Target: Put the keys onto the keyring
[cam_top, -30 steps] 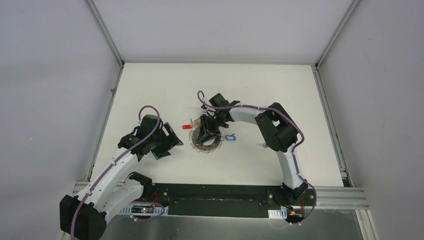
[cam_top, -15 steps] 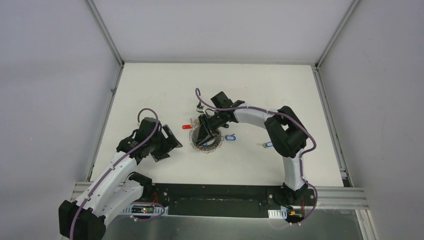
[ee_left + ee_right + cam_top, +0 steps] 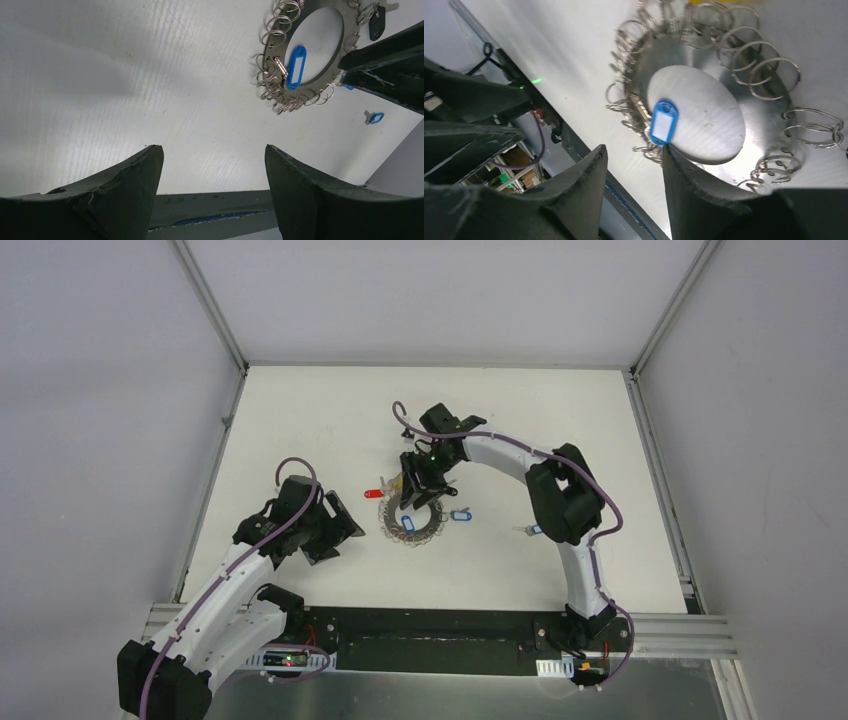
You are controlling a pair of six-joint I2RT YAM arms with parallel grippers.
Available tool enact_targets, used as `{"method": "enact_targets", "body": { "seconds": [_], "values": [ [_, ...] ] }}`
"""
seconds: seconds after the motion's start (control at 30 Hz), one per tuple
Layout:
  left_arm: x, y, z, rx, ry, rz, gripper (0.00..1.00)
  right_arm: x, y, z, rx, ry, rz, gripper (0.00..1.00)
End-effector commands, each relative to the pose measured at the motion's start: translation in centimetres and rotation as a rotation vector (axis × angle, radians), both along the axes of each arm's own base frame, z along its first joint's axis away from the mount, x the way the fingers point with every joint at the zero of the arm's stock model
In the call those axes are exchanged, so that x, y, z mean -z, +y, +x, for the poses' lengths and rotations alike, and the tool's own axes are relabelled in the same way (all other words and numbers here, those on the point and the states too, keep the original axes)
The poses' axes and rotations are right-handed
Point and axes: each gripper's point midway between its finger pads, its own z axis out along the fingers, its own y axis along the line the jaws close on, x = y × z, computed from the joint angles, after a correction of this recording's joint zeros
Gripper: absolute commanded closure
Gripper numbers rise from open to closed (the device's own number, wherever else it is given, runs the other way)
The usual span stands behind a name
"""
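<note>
The keyring (image 3: 412, 528), a flat grey ring rimmed with wire loops, lies mid-table. A blue-tagged key (image 3: 663, 121) rests with its tag over the ring's hole and its metal part at the rim loops; the left wrist view shows the same blue-tagged key (image 3: 295, 67). My right gripper (image 3: 412, 498) hangs over the ring's far edge, open, with nothing between its fingers (image 3: 684, 185). A red-tagged key (image 3: 377, 493) lies just left of the ring. A second blue-tagged key (image 3: 460, 515) lies to its right. My left gripper (image 3: 345, 525) stands open and empty left of the ring.
A third blue-tagged key (image 3: 530, 530) lies farther right, under the right arm's elbow. A dark tag (image 3: 376, 27) hangs at the ring's far rim. Grey walls enclose the white table (image 3: 300, 430) on three sides, and a black rail runs along its near edge.
My right gripper has drawn back from the ring's middle toward its far edge and its jaws have widened. The left arm pulled back slightly a second ago and has held still since.
</note>
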Motion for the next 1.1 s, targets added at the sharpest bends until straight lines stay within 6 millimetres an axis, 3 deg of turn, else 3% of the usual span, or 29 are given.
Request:
{"method": "enact_targets", "body": {
  "seconds": [0.0, 0.17, 0.47, 0.57, 0.67, 0.83, 0.9, 1.07],
  "values": [
    [0.2, -0.4, -0.3, -0.002, 0.027, -0.030, 0.25, 2.8, -1.7, -1.0, -0.020, 0.062, -0.128, 0.53],
    [-0.4, -0.8, -0.1, 0.031, 0.005, -0.043, 0.28, 4.9, -2.3, -3.1, -0.092, 0.123, -0.178, 0.56],
    [-1.2, -0.9, 0.4, 0.036, -0.034, -0.047, 0.30, 4.0, -3.0, -10.3, -0.283, 0.252, -0.179, 0.57],
    [-1.3, -1.1, 0.7, 0.041, -0.048, -0.052, 0.31, 3.0, -3.1, -11.7, -0.291, 0.290, -0.133, 0.56],
    [-1.3, -1.3, 0.8, 0.055, -0.051, -0.056, 0.33, 1.3, -2.9, -11.2, -0.286, 0.224, -0.101, 0.53],
    [-0.6, -2.4, 1.1, 0.093, -0.041, -0.095, 0.40, -0.7, -2.2, -8.1, -0.206, 0.115, -0.051, 0.49],
    [0.0, -3.2, 1.2, 0.108, -0.026, -0.134, 0.46, -1.0, -2.3, -6.9, -0.158, 0.112, -0.033, 0.48],
    [0.4, -4.9, 1.9, 0.139, -0.020, -0.210, 0.49, -0.7, -4.3, -4.7, -0.021, 0.122, -0.015, 0.46]
  ]
}}
